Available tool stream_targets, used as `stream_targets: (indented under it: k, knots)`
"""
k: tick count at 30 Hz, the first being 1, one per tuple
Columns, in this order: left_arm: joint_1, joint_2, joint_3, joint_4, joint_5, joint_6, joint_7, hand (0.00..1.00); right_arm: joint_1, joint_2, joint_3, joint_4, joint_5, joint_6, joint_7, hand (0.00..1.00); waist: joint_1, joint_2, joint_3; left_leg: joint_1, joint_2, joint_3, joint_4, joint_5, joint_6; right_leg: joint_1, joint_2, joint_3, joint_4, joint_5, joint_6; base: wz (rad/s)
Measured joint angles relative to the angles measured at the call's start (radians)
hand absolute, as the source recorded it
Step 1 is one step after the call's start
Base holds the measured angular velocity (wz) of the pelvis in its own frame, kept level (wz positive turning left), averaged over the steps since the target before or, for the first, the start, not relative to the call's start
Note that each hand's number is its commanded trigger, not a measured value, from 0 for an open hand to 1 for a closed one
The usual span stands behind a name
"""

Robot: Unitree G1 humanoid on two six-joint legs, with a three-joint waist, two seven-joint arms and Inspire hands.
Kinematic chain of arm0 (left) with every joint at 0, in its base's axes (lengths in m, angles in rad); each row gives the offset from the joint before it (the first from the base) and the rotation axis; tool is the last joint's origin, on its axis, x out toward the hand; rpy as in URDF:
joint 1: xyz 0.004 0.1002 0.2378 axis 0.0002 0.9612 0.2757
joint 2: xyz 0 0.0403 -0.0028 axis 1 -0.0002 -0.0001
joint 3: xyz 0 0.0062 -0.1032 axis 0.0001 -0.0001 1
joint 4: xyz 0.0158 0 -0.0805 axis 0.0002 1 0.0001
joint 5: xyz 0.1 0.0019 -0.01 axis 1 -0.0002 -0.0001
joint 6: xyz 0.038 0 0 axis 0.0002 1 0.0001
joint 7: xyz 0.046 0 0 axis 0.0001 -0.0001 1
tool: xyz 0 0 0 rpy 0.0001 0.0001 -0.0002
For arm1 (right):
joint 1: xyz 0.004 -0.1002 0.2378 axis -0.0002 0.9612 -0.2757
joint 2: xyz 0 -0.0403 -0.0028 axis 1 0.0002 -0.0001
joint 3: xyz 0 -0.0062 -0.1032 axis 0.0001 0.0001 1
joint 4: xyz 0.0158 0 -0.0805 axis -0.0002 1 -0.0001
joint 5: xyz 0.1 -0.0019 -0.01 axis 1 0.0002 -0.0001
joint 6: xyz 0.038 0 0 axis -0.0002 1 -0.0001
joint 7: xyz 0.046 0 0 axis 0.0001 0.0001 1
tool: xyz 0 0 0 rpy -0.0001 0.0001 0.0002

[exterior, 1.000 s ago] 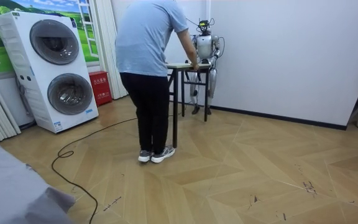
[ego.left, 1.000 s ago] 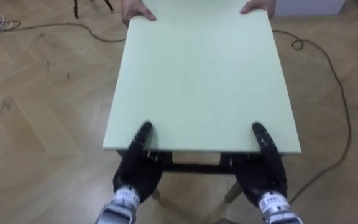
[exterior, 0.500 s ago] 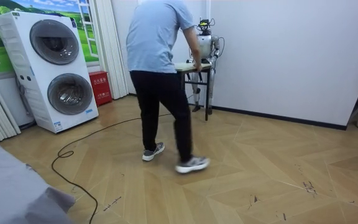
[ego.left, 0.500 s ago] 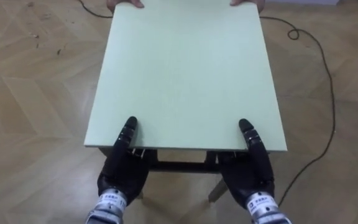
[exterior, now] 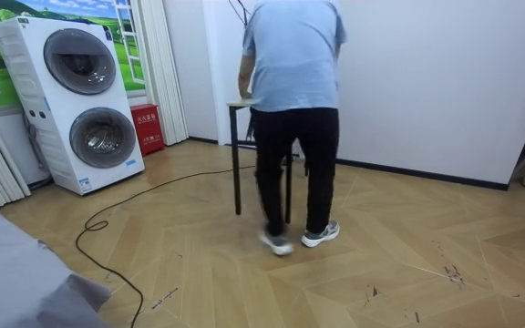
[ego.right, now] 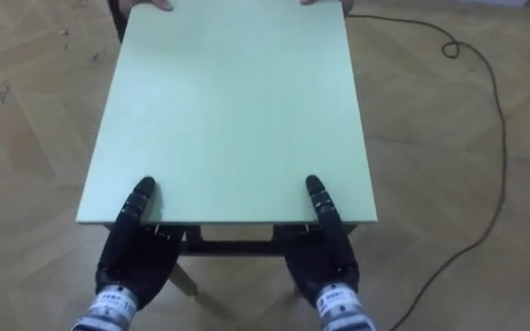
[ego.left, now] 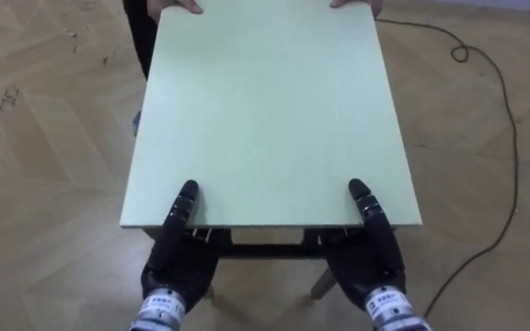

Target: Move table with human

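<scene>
Pale green table (ego.left: 265, 110) on wood floor. Left hand (ego.left: 180, 262) and right hand (ego.left: 371, 262) at its near corners, probably thumbs on top, rest underneath: grip can't tell. Person (exterior: 292, 55) holds far edge.

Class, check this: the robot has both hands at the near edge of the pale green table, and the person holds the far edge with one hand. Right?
No. The left eye view shows the person's hands, both of them, on the far edge. The rest stands: the robot's left hand and right hand are at the near edge of the pale green table.
</scene>
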Motion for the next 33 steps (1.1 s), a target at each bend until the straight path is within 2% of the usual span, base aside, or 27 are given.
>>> stream_targets:
  k: [1, 2, 4, 8, 9, 10, 11, 12, 13, 14, 15, 16, 17, 18, 19, 20, 21, 23, 25, 26, 29, 31, 32, 33]
  knots:
    - [0.000, -0.006, -0.005, 0.000, 0.004, 0.000, 0.000, 1.00, 0.000, -0.004, -0.002, 0.000, 0.002, -0.005, 0.001, 1.00, -0.018, 0.001, -0.0003, 0.002, 0.015, 0.083, -0.014, 0.010, 0.004, 0.012, 0.002, -0.014, 0.000, -0.001, 0.001, 1.09]
    - [0.000, -0.006, -0.010, 0.001, 0.003, 0.000, 0.000, 1.00, 0.007, -0.003, -0.009, 0.000, 0.000, -0.006, 0.006, 1.00, -0.035, 0.001, -0.0003, 0.008, 0.021, 0.115, -0.026, 0.017, 0.006, 0.023, 0.005, -0.014, 0.000, -0.001, 0.002, 1.06]
    - [0.002, -0.006, -0.016, 0.002, 0.003, 0.000, 0.000, 1.00, 0.013, -0.003, -0.018, -0.003, -0.003, 0.000, 0.010, 1.00, -0.033, 0.002, 0.0003, 0.013, 0.022, 0.115, -0.027, 0.019, 0.006, 0.037, 0.006, -0.028, 0.001, -0.005, 0.008, 0.58]
    - [0.002, -0.014, -0.028, 0.002, 0.001, -0.002, 0.000, 1.00, 0.012, -0.001, -0.035, -0.015, -0.035, -0.001, 0.009, 1.00, -0.028, 0.027, -0.0012, 0.011, 0.013, 0.113, -0.031, 0.024, 0.012, 0.058, -0.005, -0.097, 0.005, -0.009, 0.013, 0.42]
    - [0.002, -0.016, -0.028, 0.002, 0.001, -0.002, 0.000, 1.00, 0.012, 0.000, -0.037, -0.015, -0.038, -0.001, 0.009, 1.00, -0.024, 0.027, -0.0012, 0.014, 0.012, 0.108, -0.035, 0.025, 0.014, 0.059, -0.008, -0.099, 0.013, -0.011, 0.018, 0.36]
    - [0.004, -0.017, -0.028, 0.002, 0.001, -0.003, 0.000, 1.00, 0.012, 0.003, -0.038, -0.014, -0.042, -0.001, 0.009, 1.00, -0.016, 0.029, 0.0002, 0.026, 0.013, 0.081, -0.046, 0.029, 0.016, 0.046, -0.016, -0.106, 0.062, -0.025, 0.031, 0.31]
    - [0.007, -0.020, -0.035, 0.005, 0.000, -0.003, 0.000, 1.00, 0.013, 0.006, -0.039, -0.013, -0.046, 0.000, 0.009, 1.00, -0.015, 0.039, 0.0054, 0.039, 0.015, 0.022, -0.052, 0.032, 0.017, -0.002, -0.028, -0.102, 0.149, -0.060, 0.039, 0.28]
    - [0.009, -0.019, -0.035, 0.004, -0.001, -0.008, 0.000, 1.00, 0.013, 0.010, -0.039, -0.013, -0.049, 0.002, 0.008, 1.00, -0.009, 0.038, 0.0047, 0.037, 0.011, -0.011, -0.049, 0.032, 0.017, -0.023, -0.027, -0.085, 0.135, -0.063, 0.039, 0.17]
    - [0.010, -0.016, -0.034, 0.004, -0.007, -0.016, -0.003, 1.00, 0.008, 0.017, -0.040, -0.014, -0.065, 0.007, 0.008, 1.00, 0.007, 0.033, 0.0033, 0.025, -0.005, -0.053, -0.044, 0.031, 0.016, -0.081, -0.037, -0.052, 0.062, -0.035, 0.015, 0.44]
    - [0.011, -0.023, -0.030, 0.012, -0.014, -0.015, 0.000, 1.00, 0.011, 0.016, -0.044, -0.013, -0.080, 0.005, 0.008, 1.00, -0.006, 0.044, 0.0007, 0.015, -0.018, -0.074, -0.045, 0.029, 0.010, -0.104, -0.062, -0.062, 0.076, 0.016, 0.002, 0.62]
    - [0.014, -0.023, -0.032, 0.012, -0.014, -0.009, 0.000, 1.00, 0.015, 0.017, -0.046, -0.017, -0.084, 0.002, 0.008, 1.00, -0.010, 0.048, -0.0013, 0.011, -0.019, -0.061, -0.048, 0.033, 0.010, -0.101, -0.065, -0.069, 0.084, 0.012, 0.005, 0.88]
    - [0.016, -0.027, -0.036, 0.012, -0.014, -0.006, 0.000, 1.00, 0.013, 0.014, -0.046, -0.018, -0.082, 0.001, 0.008, 1.00, -0.007, 0.049, -0.0016, 0.006, -0.017, -0.015, -0.054, 0.036, 0.008, -0.100, -0.072, -0.091, 0.094, 0.006, 0.006, 0.73]
    - [0.016, -0.029, -0.041, 0.012, -0.014, -0.010, -0.001, 1.00, 0.013, 0.015, -0.048, -0.018, -0.082, -0.002, 0.008, 1.00, -0.007, 0.046, -0.0010, 0.004, -0.017, -0.001, -0.067, 0.050, 0.009, -0.095, -0.076, -0.099, 0.096, 0.005, 0.007, 0.72]
    - [0.017, -0.028, -0.042, 0.013, -0.014, -0.010, -0.001, 1.00, 0.014, 0.011, -0.048, -0.019, -0.083, -0.002, 0.008, 1.00, -0.011, 0.045, -0.0004, 0.004, -0.020, -0.009, -0.073, 0.058, 0.011, -0.089, -0.080, -0.098, 0.095, 0.003, 0.010, 0.93]
    - [0.018, -0.022, -0.046, 0.014, -0.014, -0.010, 0.000, 1.00, 0.020, 0.008, -0.047, -0.022, -0.086, -0.002, 0.008, 1.00, -0.026, 0.040, -0.0001, 0.004, -0.023, -0.021, -0.080, 0.068, 0.013, -0.070, -0.083, -0.094, 0.090, -0.005, 0.022, 1.05]
    - [0.019, -0.018, -0.049, 0.014, -0.014, -0.013, 0.000, 1.00, 0.024, 0.011, -0.048, -0.022, -0.086, -0.003, 0.008, 1.00, -0.032, 0.033, 0.0003, 0.002, -0.038, -0.037, -0.081, 0.075, 0.016, -0.057, -0.084, -0.083, 0.089, -0.014, 0.034, 0.97]
    - [0.020, -0.015, -0.049, 0.014, -0.014, -0.015, 0.000, 1.00, 0.024, 0.011, -0.048, -0.021, -0.086, -0.001, 0.006, 1.00, -0.031, 0.030, 0.0008, 0.001, -0.040, -0.039, -0.080, 0.075, 0.016, -0.051, -0.085, -0.074, 0.086, -0.016, 0.037, 0.72]
    - [0.023, -0.006, -0.050, 0.014, -0.014, -0.026, 0.000, 1.00, 0.024, 0.015, -0.037, -0.021, -0.085, -0.001, 0.004, 1.00, -0.015, 0.024, -0.0005, -0.008, -0.051, -0.062, -0.077, 0.080, 0.018, -0.036, -0.082, -0.019, 0.072, -0.023, 0.048, 0.50]
    - [0.024, -0.003, -0.049, 0.012, -0.014, -0.027, 0.000, 1.00, 0.024, 0.013, -0.034, -0.021, -0.078, -0.001, 0.004, 1.00, 0.015, 0.023, -0.0005, -0.010, -0.056, -0.072, -0.075, 0.081, 0.019, -0.031, -0.080, 0.009, 0.068, -0.024, 0.050, 0.26]
    - [0.024, -0.001, -0.046, 0.007, -0.014, -0.028, 0.000, 1.00, 0.023, 0.014, -0.031, -0.021, -0.073, -0.001, 0.004, 1.00, 0.033, 0.022, -0.0003, -0.015, -0.057, -0.081, -0.070, 0.081, 0.019, -0.029, -0.080, 0.011, 0.066, -0.024, 0.050, 0.20]
    - [0.042, 0.008, -0.043, -0.009, -0.013, -0.031, 0.000, 1.00, 0.024, 0.016, -0.020, -0.021, -0.072, -0.001, 0.004, 1.00, 0.056, 0.016, -0.0013, -0.022, -0.060, -0.106, -0.061, 0.081, 0.019, -0.004, -0.075, 0.007, 0.042, -0.024, 0.050, 0.32]
    - [0.046, 0.008, -0.044, -0.011, -0.012, -0.035, 0.000, 1.00, 0.024, 0.017, -0.019, -0.020, -0.073, -0.001, 0.004, 1.00, 0.051, 0.015, -0.0015, -0.039, -0.064, -0.136, -0.045, 0.082, 0.017, 0.011, -0.075, -0.018, 0.033, -0.024, 0.051, 0.69]
    - [0.045, 0.008, -0.044, -0.012, -0.012, -0.035, 0.000, 1.00, 0.024, 0.017, -0.019, -0.020, -0.073, -0.001, 0.004, 1.00, 0.043, 0.014, -0.0015, -0.052, -0.064, -0.138, -0.035, 0.087, 0.016, 0.021, -0.076, -0.042, 0.033, -0.025, 0.052, 0.94]
    - [0.046, 0.008, -0.044, -0.012, -0.012, -0.035, 0.000, 1.00, 0.025, 0.017, -0.019, -0.020, -0.072, -0.001, 0.004, 1.00, 0.037, 0.014, -0.0015, -0.058, -0.064, -0.136, -0.031, 0.090, 0.017, 0.026, -0.076, -0.048, 0.033, -0.026, 0.053, 1.11]
